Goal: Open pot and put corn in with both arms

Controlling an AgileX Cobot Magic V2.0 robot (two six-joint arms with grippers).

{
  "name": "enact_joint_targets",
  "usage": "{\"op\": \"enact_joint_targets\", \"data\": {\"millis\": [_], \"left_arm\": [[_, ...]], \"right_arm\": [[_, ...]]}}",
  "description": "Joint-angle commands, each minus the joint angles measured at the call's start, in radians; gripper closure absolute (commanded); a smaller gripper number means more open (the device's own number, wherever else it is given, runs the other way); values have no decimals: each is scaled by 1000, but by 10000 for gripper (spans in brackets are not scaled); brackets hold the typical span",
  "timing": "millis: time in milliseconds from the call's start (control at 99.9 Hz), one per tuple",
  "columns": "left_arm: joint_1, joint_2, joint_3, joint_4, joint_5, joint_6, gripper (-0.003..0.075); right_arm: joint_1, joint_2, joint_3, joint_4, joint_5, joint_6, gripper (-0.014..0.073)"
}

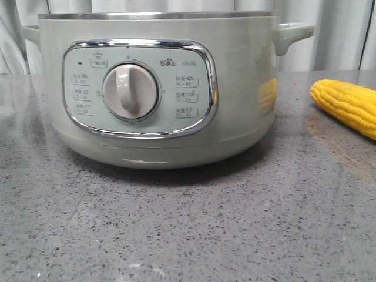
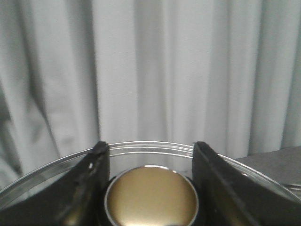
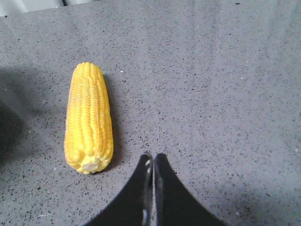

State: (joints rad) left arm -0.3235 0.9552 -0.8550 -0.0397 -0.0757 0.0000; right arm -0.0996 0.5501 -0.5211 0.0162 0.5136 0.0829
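While shut, right hand (image 3: 153, 162) hovers — corn (image 3: 89, 117) just beside.

Desk (image 1: 176, 235): grey speckled stone-look surface, faintly glossy, fills foreground of front view, runs back to pale curtain.

Pot (image 1: 158, 88) stands directly on desk, centre-left, upright, control panel with cream dial facing camera; dark shadow under its base.

Corn (image 1: 346, 106) lies flat on desk to right of pot, apart from it, partly cut by frame edge; yellow reflection of it on pot wall. Right wrist view shows whole cob (image 3: 89, 117) lying on same speckled surface, casting thin shadow along one side.
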Motion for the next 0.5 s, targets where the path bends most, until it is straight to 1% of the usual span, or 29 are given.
{"op": "enact_joint_targets", "data": {"millis": [0, 230, 370, 490], "left_arm": [[43, -80, 39, 1, -181, 0, 741], [103, -212, 268, 1, -283, 0, 741], [132, -245, 380, -8, -353, 0, 741], [175, -247, 450, -68, -420, 0, 741]], "right_arm": [[-5, 13, -29, 1, -62, -7, 657], [-5, 13, -29, 1, -62, -7, 657], [-5, 13, -19, 1, -62, -7, 657], [-5, 13, -5, 1, -62, -7, 657]]}}
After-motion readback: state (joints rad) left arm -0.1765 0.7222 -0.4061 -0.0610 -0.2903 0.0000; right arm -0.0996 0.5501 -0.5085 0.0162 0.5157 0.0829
